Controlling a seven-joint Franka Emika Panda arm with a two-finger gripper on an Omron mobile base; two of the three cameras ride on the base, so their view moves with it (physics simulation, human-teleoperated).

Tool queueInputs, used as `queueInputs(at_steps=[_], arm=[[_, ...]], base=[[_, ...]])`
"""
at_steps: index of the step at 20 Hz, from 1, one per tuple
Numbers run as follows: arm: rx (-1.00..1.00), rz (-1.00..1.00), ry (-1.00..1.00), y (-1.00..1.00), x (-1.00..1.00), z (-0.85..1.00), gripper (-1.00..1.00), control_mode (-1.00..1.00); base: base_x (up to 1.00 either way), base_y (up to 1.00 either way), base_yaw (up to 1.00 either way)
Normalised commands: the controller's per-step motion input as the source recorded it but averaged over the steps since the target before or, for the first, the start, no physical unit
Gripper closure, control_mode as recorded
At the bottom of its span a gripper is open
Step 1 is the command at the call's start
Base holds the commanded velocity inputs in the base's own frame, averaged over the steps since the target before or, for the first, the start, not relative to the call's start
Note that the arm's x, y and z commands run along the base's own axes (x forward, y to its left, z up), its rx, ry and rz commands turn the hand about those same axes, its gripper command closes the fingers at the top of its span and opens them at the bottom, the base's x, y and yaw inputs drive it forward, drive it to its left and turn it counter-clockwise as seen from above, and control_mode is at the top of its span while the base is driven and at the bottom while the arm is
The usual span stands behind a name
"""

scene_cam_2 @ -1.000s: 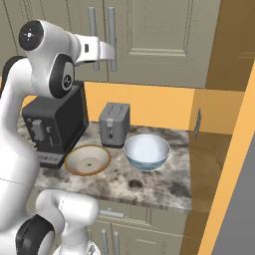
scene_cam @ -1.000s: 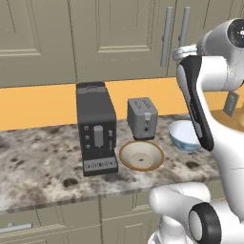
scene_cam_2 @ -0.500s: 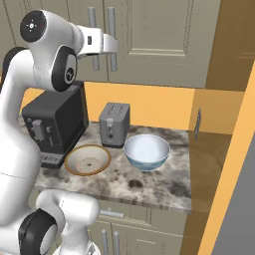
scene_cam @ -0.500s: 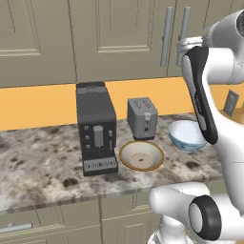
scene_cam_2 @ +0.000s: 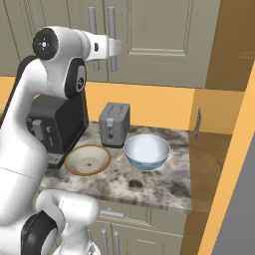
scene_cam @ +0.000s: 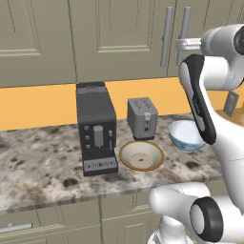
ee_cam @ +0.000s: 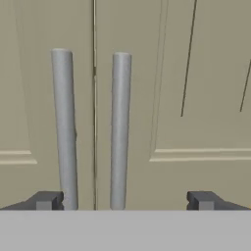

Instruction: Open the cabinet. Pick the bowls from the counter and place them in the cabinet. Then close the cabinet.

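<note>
Grey-beige cabinet (scene_cam: 119, 38) doors are seen shut across the upper frame, their two silver handles (ee_cam: 93, 127) side by side. On the counter (scene_cam: 43, 167) below, both bowls lie empty: the tan bowl (scene_cam: 141, 155) at centre, the white bowl (scene_cam: 186, 135) right of it. The gripper (ee_cam: 125, 200) is raised at the handles, fingers spread wide, nothing held.

An orange wall (scene_cam: 43, 102) runs well below the pincer (ee_cam: 125, 200), with a black coffee machine (scene_cam: 96, 128) and grey toaster (scene_cam: 142, 117) before it, pale drawers (scene_cam: 57, 221) lowest.
</note>
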Motion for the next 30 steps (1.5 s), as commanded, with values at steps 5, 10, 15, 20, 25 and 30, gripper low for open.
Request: queueInputs(at_steps=[5, 10, 15, 20, 25, 30], arm=[[0.0, 0.02, 0.02, -0.01, 0.35, 0.0, -1.0, -1.0], [0.0, 0.04, 0.04, -0.05, 0.38, 0.0, -1.0, -1.0], [0.0, 0.03, 0.04, -0.04, 0.37, -0.01, -1.0, -1.0], [0.0, 0.01, 0.02, -0.06, 0.31, 0.0, -1.0, -1.0], [0.0, 0.0, 0.01, -0.03, 0.24, -0.02, -1.0, -1.0], [0.0, 0.0, 0.01, 0.0, 0.17, -0.02, -1.0, -1.0]], base=[[0.0, 0.0, 0.0], [0.0, 0.0, 0.0], [0.0, 0.0, 0.0], [0.0, 0.0, 0.0], [0.0, 0.0, 0.0], [0.0, 0.0, 0.0]])
